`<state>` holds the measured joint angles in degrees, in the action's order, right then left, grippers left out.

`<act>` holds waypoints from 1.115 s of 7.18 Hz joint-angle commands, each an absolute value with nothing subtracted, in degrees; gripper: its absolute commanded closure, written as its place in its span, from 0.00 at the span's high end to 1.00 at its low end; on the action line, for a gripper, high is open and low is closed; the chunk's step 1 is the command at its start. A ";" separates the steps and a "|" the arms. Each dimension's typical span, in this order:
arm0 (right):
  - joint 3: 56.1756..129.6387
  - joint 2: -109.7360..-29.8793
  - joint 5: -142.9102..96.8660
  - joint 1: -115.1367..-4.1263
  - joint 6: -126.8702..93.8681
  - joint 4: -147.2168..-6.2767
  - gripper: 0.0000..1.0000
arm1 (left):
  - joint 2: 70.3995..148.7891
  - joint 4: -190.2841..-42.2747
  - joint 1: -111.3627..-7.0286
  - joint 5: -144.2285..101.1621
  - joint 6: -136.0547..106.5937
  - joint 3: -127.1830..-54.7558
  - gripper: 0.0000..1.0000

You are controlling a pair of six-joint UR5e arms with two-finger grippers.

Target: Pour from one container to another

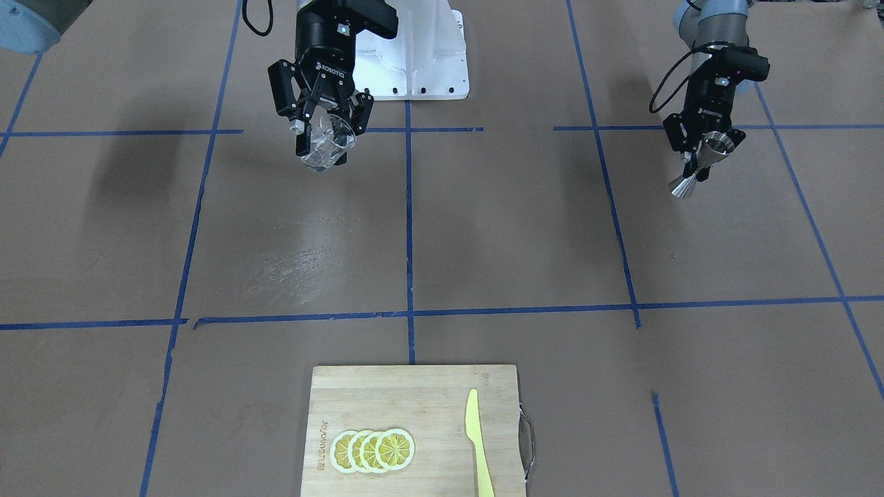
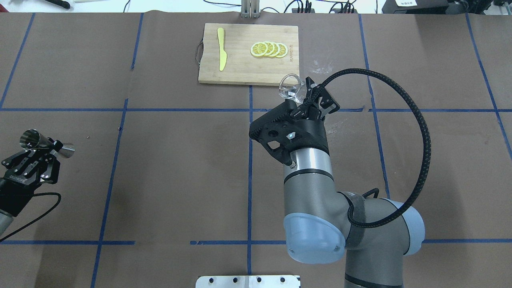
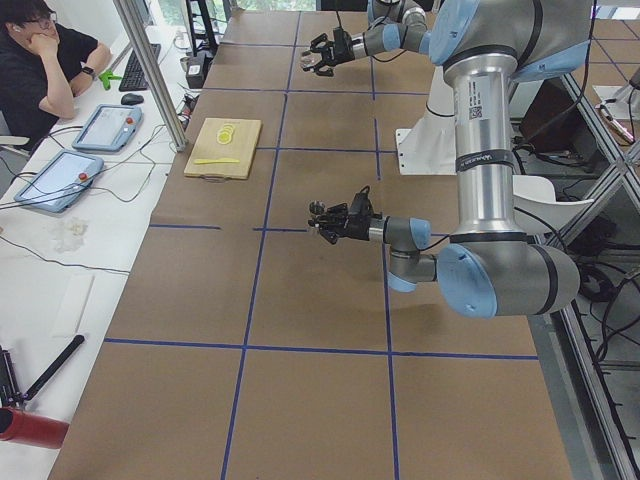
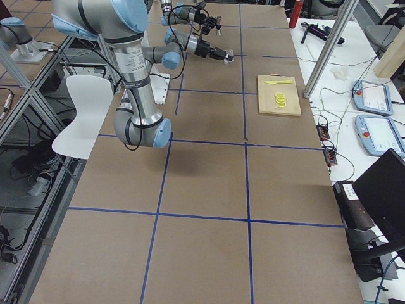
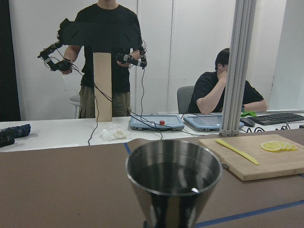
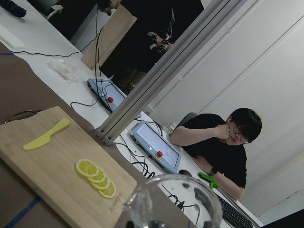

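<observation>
Cup position: The short, rounded clear glass cup [image 1: 323, 153] was held off the brown, blue-taped worktop [image 1: 483, 228]. It sat in the right hand [image 1: 328, 134], whose fingers were closed on its side wall, and it appeared somewhat tipped.
Jigger position: The small silver-grey, hourglass-shaped steel jigger [image 1: 718, 146] hung above the worktop, well apart from the clear glass cup. The left hand [image 1: 697, 162] was clamped on its narrow waist, and the wrist view showed its mouth facing up.
Cup handling: It was probably light, rigid, smooth enough to slip, and breakable. A moderate squeeze across the mid-wall, below the rim, would leave the lip free for pouring.
Jigger handling: It was likely light, stiff and polished. The waist was the natural hold, since the flaring cones would stop it sliding. Its small mouth would need the cup's lip brought close over it.
Contents: Whether the cup held anything could not be told.
Elsewhere: A bamboo cutting board [image 1: 414, 407] with lemon slices [image 1: 373, 450] and a yellow knife [image 1: 476, 442] lay away from both hands.
</observation>
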<state>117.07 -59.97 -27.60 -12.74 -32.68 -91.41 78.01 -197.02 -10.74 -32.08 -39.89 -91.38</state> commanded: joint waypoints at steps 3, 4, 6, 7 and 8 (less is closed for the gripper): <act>117.07 -60.03 -27.60 -12.83 -32.61 -91.41 0.00 | 82.00 -197.23 -9.84 -32.08 -39.99 -87.46 0.00; 117.16 -60.03 -27.60 -12.83 -32.61 -91.41 0.00 | 82.09 -197.05 -9.84 -31.99 -39.29 -86.41 0.00; 117.07 -60.03 -27.60 -12.83 -32.61 -91.41 0.00 | 82.53 -197.05 -9.76 -32.25 -38.24 -85.69 0.00; 117.07 -60.03 -27.60 -12.83 -32.61 -91.41 0.00 | 83.14 -196.70 -9.76 -32.86 -37.54 -85.69 0.00; 117.07 -60.03 -27.60 -12.83 -32.61 -91.41 0.00 | 83.49 -196.61 -9.76 -34.70 -37.44 -85.61 0.00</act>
